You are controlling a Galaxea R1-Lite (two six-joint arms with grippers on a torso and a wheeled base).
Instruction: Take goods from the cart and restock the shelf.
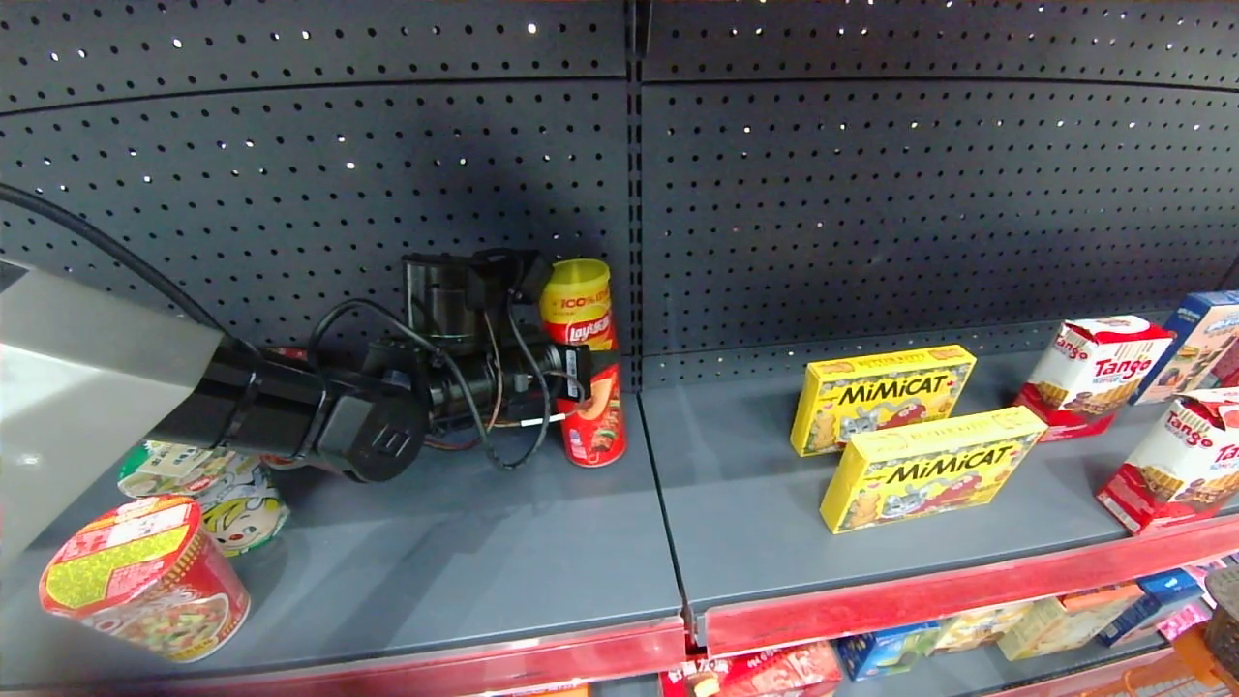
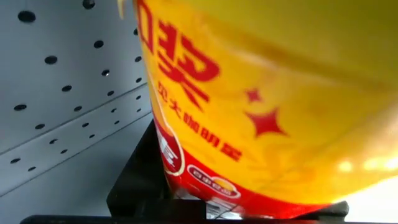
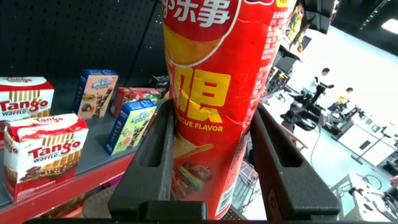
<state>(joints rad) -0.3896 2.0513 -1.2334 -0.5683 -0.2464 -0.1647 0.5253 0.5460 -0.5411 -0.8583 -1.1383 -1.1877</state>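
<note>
A tall chip can point(image 1: 584, 358), yellow on top and red below, stands upright at the back of the grey shelf point(image 1: 436, 552), beside the centre divider. My left gripper point(image 1: 587, 379) is shut on its middle, reaching in from the left. Seen from the left wrist, the same can point(image 2: 261, 93) is pressed close to the camera, against the perforated back panel. My right gripper point(image 3: 211, 115) is shut on a second red chip can point(image 3: 211, 74), held upright between its black fingers point(image 3: 158, 149) out in front of the shelf's red edge.
Two cup noodles point(image 1: 145, 581) point(image 1: 218, 494) sit at the shelf's front left. Two yellow boxes point(image 1: 881, 397) point(image 1: 929, 469) lie right of the divider, with wafer boxes point(image 1: 1094, 373) point(image 3: 46, 152) and a blue box point(image 1: 1200, 339) farther right. Bare shelf lies between the can and the yellow boxes.
</note>
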